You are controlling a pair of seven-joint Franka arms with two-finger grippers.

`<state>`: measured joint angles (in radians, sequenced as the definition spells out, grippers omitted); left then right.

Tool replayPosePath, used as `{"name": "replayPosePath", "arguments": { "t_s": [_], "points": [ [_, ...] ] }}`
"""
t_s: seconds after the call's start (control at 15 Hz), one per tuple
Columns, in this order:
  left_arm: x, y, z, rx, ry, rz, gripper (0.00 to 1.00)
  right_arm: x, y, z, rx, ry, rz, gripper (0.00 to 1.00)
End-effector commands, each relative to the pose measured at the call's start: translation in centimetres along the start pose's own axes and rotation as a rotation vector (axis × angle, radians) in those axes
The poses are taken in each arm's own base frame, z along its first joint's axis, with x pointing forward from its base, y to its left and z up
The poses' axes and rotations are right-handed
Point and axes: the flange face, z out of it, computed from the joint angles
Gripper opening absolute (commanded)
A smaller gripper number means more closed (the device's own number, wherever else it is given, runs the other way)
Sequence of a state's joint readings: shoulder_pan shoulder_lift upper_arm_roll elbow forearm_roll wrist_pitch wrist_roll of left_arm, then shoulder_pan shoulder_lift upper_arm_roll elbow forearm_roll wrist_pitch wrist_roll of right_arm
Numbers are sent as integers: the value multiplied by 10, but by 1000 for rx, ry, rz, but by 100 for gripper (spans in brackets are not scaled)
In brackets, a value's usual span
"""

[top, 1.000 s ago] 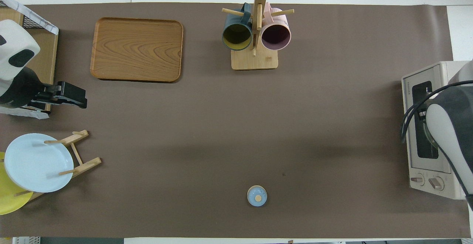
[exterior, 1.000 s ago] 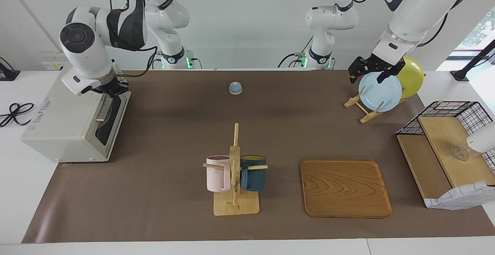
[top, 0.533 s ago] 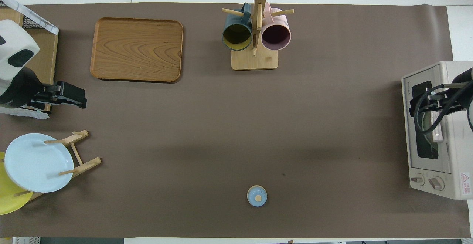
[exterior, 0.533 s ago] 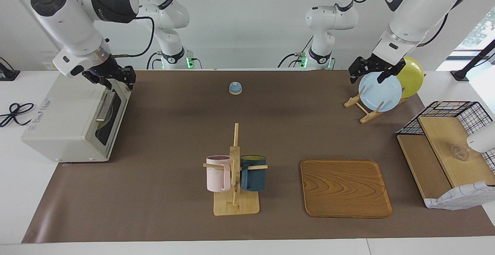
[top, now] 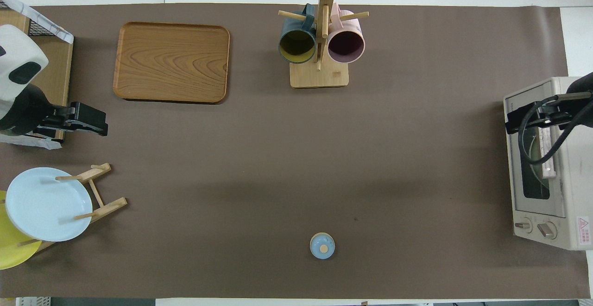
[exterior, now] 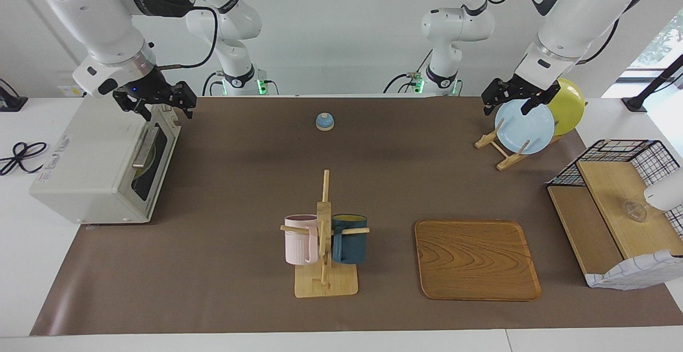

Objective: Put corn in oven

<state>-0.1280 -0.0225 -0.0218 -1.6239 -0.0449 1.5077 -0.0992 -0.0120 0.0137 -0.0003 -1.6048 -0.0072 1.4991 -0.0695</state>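
**A:** What is sitting at the right arm's end of the bench (exterior: pixel 240 181)?

**B:** The oven (exterior: pixel 90 165) is standing there with its glass door (exterior: pixel 152 165) lying shut and its bar handle (exterior: pixel 145 148) showing across it. The right gripper (exterior: pixel 160 108) is hanging just above the oven's top edge, its fingers spreading wide and gripping nothing.

**A:** And the corn?

**B:** I am not making it out for certain. Something pale yellow-green is showing through the door glass, but I cannot tell whether that is the corn. No corn is lying out on the bench.

**A:** Moving along?

**B:** A small blue bell (exterior: pixel 324 121) is resting near the robots. Farther from them, a wooden mug rack (exterior: pixel 324 218) is carrying a pink mug (exterior: pixel 300 240) and a dark blue mug (exterior: pixel 349 240). A wooden tray (exterior: pixel 476 260) is lying beside it.

**A:** And at the left arm's end?

**B:** A plate rack (exterior: pixel 507 157) is holding a blue plate (exterior: pixel 525 128) and a yellow plate (exterior: pixel 571 104) on edge. The left gripper (exterior: pixel 506 108) is hanging idle in the air over the brown mat beside the wire shelf (exterior: pixel 613 192), fingers parting and carrying nothing.
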Motion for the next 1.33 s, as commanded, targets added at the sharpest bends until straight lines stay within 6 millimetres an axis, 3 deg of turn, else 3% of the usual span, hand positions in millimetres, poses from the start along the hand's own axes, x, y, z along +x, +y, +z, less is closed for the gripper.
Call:
{"name": "replayPosePath", "arguments": {
  "t_s": [0.0,0.47,0.93,1.27],
  "points": [
    [-7,-3,-2,15,0,7,100,5,1,-9,28,13,-5,100],
    [-7,-3,-2,15,0,7,100,-11,8,-17,29,55,38,100],
    [-7,-3,-2,15,0,7,100,-8,7,-15,29,55,37,100],
    [-7,-3,-2,15,0,7,100,-11,19,-18,32,51,58,100]
  ]
}}
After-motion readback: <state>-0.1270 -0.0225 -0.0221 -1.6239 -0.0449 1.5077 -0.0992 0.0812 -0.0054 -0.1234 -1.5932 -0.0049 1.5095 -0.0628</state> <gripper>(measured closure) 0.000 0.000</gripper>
